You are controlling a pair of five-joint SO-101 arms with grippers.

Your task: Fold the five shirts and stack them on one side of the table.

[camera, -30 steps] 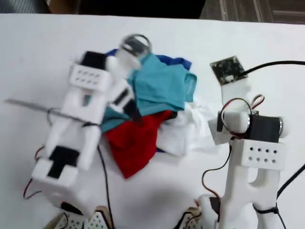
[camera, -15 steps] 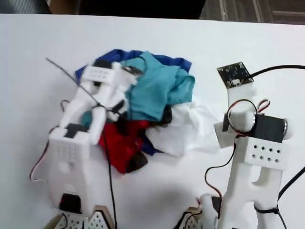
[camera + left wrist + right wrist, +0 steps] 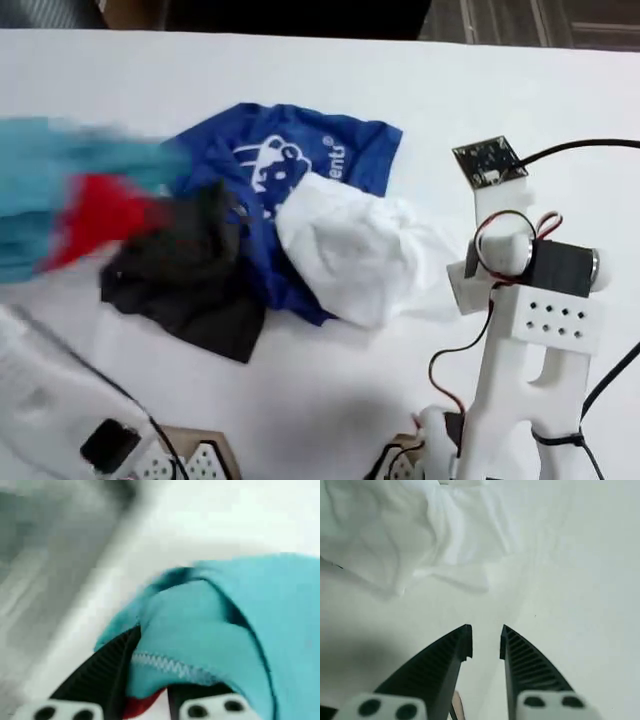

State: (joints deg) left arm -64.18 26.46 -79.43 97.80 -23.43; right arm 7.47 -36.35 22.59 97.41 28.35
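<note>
The teal shirt (image 3: 215,630) is clamped in the left gripper (image 3: 155,680). Its stitched hem runs across between the two black fingers (image 3: 100,675), which are closed on the cloth, and the rest of the shirt bulges out past the fingertips. A scrap of the red shirt (image 3: 137,707) shows low between the same fingers, under the teal hem. I cannot tell whether it is pinched too or only lying against the teal cloth.

From above, the teal shirt (image 3: 60,190) is stretched out at the left edge of the table (image 3: 330,390), with the red shirt (image 3: 100,215) on top of it. The red shirt's end meets the black shirt (image 3: 190,275), which lies crumpled over the near left part of the blue shirt (image 3: 300,150). The blue shirt is spread out with its print facing up. The white shirt (image 3: 350,245) is bunched on the blue shirt's right side.

The right gripper (image 3: 485,635) is over bare table (image 3: 570,570), its fingers (image 3: 445,665) a narrow gap apart with nothing between them. The white shirt (image 3: 395,530) lies ahead of those fingertips, toward the left arm's side, not touching them. The right arm (image 3: 525,300) stands just beside the white shirt. The left arm (image 3: 50,400) is at the near left corner.
</note>
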